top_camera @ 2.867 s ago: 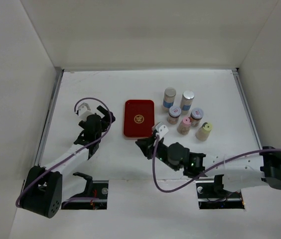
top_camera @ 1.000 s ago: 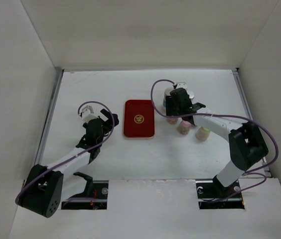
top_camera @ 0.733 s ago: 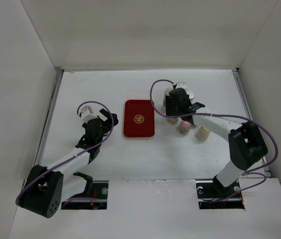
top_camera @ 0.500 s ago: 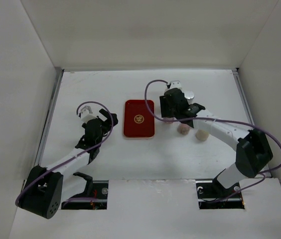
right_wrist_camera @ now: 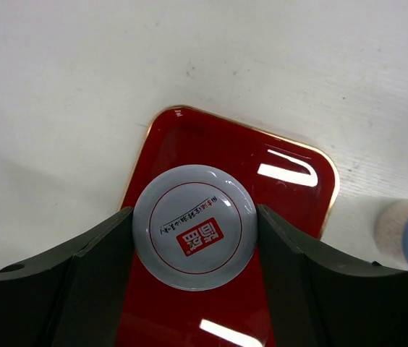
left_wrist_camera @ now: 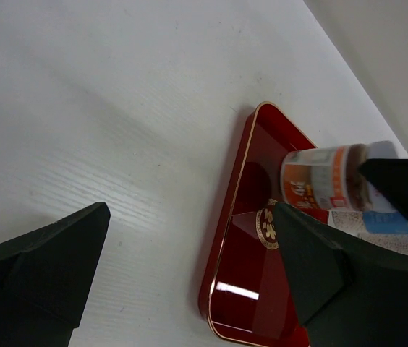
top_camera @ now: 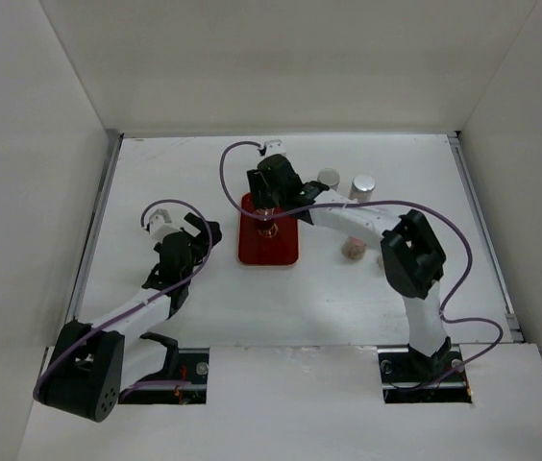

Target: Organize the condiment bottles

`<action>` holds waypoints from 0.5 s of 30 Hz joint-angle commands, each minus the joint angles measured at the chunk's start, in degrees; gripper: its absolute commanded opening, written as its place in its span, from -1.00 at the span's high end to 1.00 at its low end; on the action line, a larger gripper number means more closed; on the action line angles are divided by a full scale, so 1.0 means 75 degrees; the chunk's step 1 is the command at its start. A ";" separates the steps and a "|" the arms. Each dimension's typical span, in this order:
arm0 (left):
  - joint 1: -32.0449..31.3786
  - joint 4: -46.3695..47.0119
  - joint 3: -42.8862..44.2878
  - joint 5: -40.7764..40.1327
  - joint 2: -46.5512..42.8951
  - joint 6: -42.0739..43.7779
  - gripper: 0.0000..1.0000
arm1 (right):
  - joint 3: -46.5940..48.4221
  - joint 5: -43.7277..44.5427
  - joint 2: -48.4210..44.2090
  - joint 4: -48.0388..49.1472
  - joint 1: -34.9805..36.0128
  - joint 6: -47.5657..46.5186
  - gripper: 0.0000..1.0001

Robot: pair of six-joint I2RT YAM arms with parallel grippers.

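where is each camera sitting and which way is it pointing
Top external: above and behind the arms, looking down on the table; shows left tool open, right tool at the red tray.
Left wrist: low over the table, facing the red tray and the jar; its own fingers frame the bottom.
Right wrist: directly above the jar, facing down; its fingers flank it.
Shared: all three see the red tray; both wrists see the jar.

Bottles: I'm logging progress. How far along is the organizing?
Done: none rests alone on the tray. In hand: the right claw grips one bottle over the tray. Left: at least a silver-capped bottle, its twin and a pink-lidded one stand to the tray's right; the arm may hide more.
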 commanded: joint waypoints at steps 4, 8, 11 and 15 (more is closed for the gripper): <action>-0.0048 0.0571 0.0077 0.0216 0.0397 -0.0128 -1.00 | 0.1216 0.0119 0.0594 0.1173 0.0032 -0.0048 -0.06; -0.0060 0.0606 0.0053 0.0228 0.0386 -0.0128 -1.00 | 0.1298 0.0260 0.0900 0.1232 0.0149 -0.0048 -0.21; -0.0083 0.0606 0.0006 0.0181 0.0245 -0.0128 -1.00 | 0.1112 0.0342 0.0843 0.1220 0.0255 -0.0036 -0.49; -0.0083 0.0606 0.0030 0.0286 0.0292 -0.0128 -1.00 | 0.0784 0.0366 0.0328 0.1255 0.0255 0.0011 -0.69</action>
